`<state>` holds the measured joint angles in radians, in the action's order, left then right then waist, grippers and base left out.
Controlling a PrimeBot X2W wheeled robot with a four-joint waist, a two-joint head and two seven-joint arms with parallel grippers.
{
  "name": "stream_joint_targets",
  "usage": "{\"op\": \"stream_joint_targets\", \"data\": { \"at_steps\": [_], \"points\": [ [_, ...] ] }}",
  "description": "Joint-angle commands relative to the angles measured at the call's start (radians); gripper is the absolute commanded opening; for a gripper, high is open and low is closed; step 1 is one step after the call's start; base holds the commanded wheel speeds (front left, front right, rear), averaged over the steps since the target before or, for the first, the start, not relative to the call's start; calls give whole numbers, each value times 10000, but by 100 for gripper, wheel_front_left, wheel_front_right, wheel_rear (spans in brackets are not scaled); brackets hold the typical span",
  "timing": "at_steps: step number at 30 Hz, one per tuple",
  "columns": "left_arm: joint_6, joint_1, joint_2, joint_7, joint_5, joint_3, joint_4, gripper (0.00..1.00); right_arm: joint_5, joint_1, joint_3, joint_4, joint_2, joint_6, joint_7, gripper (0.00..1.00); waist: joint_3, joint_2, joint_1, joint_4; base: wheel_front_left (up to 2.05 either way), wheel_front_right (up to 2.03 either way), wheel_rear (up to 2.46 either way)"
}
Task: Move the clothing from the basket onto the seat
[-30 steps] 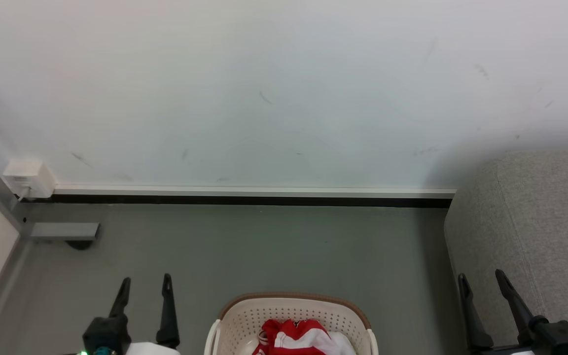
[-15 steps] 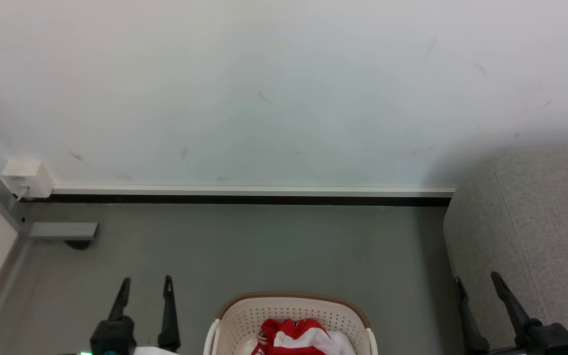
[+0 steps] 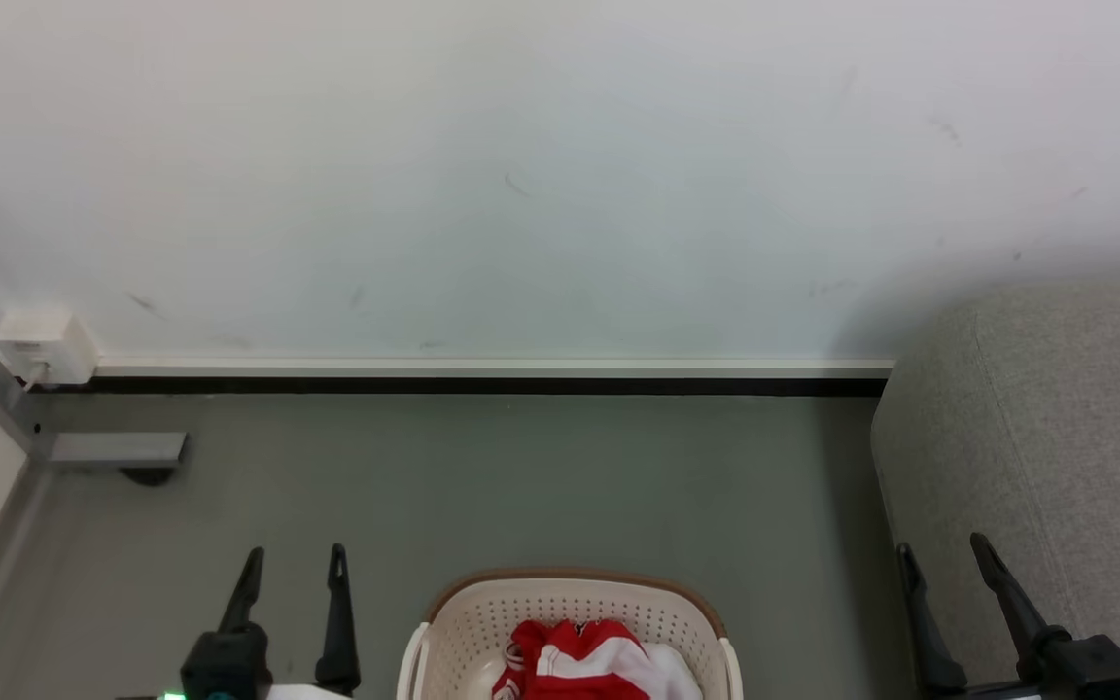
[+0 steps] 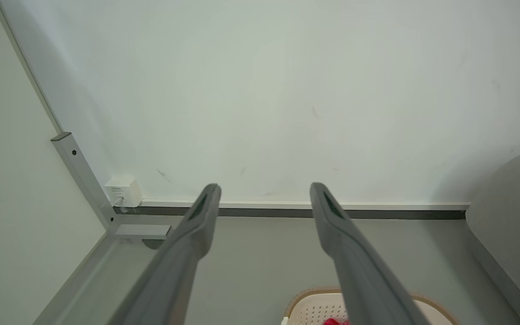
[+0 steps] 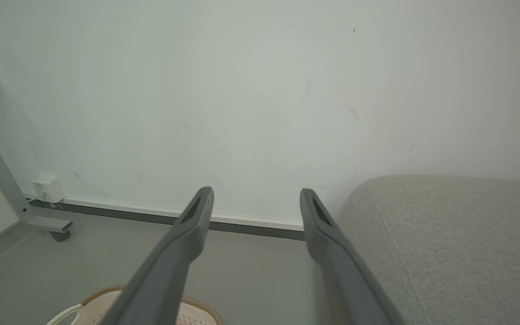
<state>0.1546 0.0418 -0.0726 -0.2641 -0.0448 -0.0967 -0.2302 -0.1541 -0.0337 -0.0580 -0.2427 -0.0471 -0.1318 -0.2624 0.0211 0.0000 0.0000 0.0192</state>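
The cream basket [image 3: 677,614] with a brown rim stands on the floor at the bottom middle of the head view, with red and white clothing [image 3: 579,663] bunched inside. The grey fabric seat [image 3: 1066,457] fills the right side. My left gripper [image 3: 294,558] is open, left of the basket and empty. My right gripper [image 3: 941,546] is open too, right of the basket at the seat's edge. The left wrist view shows the basket [image 4: 309,309] low between open fingers, with the seat [image 4: 513,212] at its right. In the right wrist view the seat [image 5: 449,243] lies at the right.
A white wall with a dark skirting strip [image 3: 482,385] runs behind the grey floor. A white socket box [image 3: 40,345] sits low on the wall at left. A grey metal frame with a foot plate [image 3: 118,448] stands in the left corner.
The whole head view has shifted slightly, so the basket and wall sit a little higher in the frame. Both grippers stay open and about where they were.
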Motion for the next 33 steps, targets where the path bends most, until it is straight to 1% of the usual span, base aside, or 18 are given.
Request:
{"op": "stream_joint_targets", "data": {
  "at_steps": [1, 7, 14, 16, 25, 29, 33],
  "points": [
    [-23, 13, 9, -7, 16, 27, -4, 100, -35, -33, 20, 46, -60, 21, -38, 100, 122, 0, 0, -29, 0, 0, 0],
    [-106, 493, 27, -7, 126, -55, 96, 100, -31, -501, 122, 220, -59, 21, -38, 100, 1043, 0, 0, -263, 0, 0, 0],
    [-232, 1428, -62, -7, 280, -186, 110, 100, -88, -1317, 136, 482, -56, 21, -37, 100, 2587, 0, 0, -628, 0, 0, 0],
    [-332, 1742, -97, -7, 326, -273, 18, 100, -142, -1601, 115, 577, -56, 21, -37, 100, 3034, 0, 0, -754, 0, 0, 0],
    [-1060, 3467, -26, 83, 615, -1246, -1017, 100, -368, -2824, 31, 969, -50, 21, -38, 100, 4730, 0, 0, -1172, 0, 0, 0],
    [-1444, 4260, 30, 655, 770, -1792, -1572, 100, -501, -3284, -67, 1133, -51, 21, -37, 100, 5381, 0, 0, -1375, 0, 0, 0],
    [-1712, 4871, 49, 1479, 884, -2214, -2163, 100, -596, -3607, -160, 1355, -50, 21, -37, 100, 5910, 0, 0, -1573, 0, 0, 0]
  ]
}}
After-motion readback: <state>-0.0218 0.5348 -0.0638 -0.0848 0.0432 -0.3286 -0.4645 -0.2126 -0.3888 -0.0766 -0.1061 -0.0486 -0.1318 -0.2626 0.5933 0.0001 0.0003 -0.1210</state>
